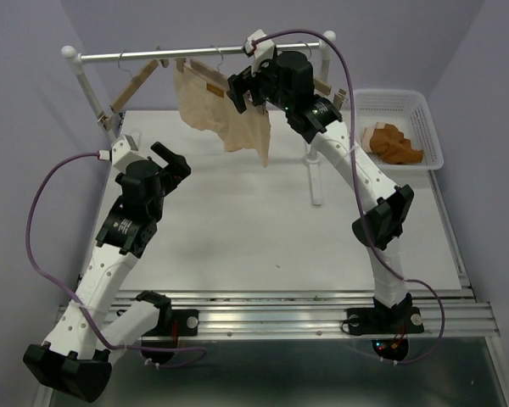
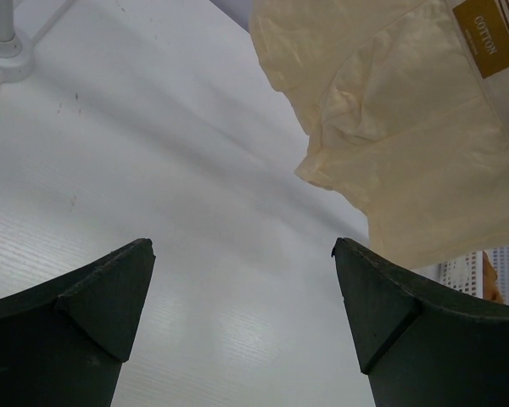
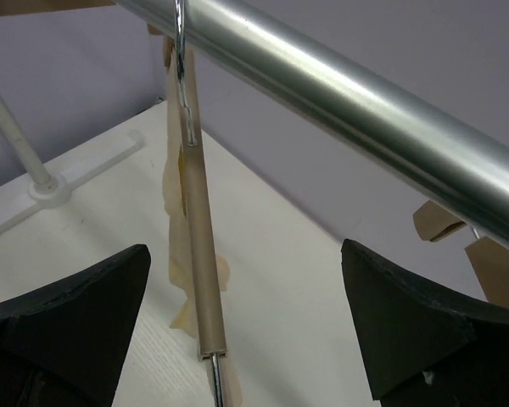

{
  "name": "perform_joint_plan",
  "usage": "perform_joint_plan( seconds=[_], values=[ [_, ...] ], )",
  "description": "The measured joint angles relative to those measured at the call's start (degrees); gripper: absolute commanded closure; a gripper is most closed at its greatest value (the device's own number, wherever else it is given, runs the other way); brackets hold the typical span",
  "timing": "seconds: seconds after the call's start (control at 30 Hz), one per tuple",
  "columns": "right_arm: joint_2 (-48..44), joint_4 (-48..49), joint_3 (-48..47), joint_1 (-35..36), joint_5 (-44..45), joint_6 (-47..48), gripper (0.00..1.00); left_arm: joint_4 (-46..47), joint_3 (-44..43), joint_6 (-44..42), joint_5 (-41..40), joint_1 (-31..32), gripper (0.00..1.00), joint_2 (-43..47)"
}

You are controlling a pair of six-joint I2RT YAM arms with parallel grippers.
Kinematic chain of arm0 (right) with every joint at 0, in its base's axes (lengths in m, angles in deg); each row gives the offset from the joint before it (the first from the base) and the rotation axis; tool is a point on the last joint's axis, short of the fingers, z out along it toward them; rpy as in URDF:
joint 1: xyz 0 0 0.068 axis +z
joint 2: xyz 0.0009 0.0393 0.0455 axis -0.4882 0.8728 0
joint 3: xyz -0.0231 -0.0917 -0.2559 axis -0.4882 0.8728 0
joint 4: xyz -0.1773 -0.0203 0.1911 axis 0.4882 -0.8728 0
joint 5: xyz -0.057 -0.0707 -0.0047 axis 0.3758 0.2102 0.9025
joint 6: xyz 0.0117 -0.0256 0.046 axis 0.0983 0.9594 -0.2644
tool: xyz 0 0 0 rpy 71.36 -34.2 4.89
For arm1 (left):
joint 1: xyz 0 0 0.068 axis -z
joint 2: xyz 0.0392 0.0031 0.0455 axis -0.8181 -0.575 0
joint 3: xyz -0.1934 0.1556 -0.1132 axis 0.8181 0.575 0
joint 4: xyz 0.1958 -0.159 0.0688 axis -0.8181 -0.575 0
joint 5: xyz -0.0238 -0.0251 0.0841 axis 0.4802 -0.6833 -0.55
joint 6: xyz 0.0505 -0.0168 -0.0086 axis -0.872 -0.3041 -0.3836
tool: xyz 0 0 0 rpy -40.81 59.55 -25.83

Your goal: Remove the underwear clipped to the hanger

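Right gripper (image 1: 238,91), jaws spread, is facing the hanger (image 3: 202,254) and underwear (image 1: 225,114); left gripper (image 1: 174,161) is gaping empty. Well beyond both jaws, a basket (image 1: 391,93) is holding orange cloth (image 1: 392,144).

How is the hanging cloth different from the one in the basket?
The underwear is pale beige; the crumpled cloth is orange-brown. The underwear hangs from a hanger; the crumpled cloth lies in a white basket. Both are soft fabric.

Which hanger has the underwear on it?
The middle hanger, beside the right hand: the underwear hangs from it. Left hanger and right hanger are bare.
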Motion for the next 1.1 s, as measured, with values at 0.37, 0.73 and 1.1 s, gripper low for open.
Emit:
perform_joint_plan(
  seconds=[0.37,0.73,1.1],
  values=[
    [3.9,4.8,-0.8,3.2,1.6,5.6,0.33,-0.4,0.0,-0.3,-0.3,0.0,0.01,0.0],
    [8.0,7.6,-2.3,5.3,4.3,8.6,0.50,-0.8,0.1,-0.2,-1.4,0.0,0.01,0.0],
    [8.0,10.0,-2.3,5.3,7.0,9.2,0.99,-0.9,0.1,-0.2,-2.3,0.0,0.01,0.0]
  ],
)
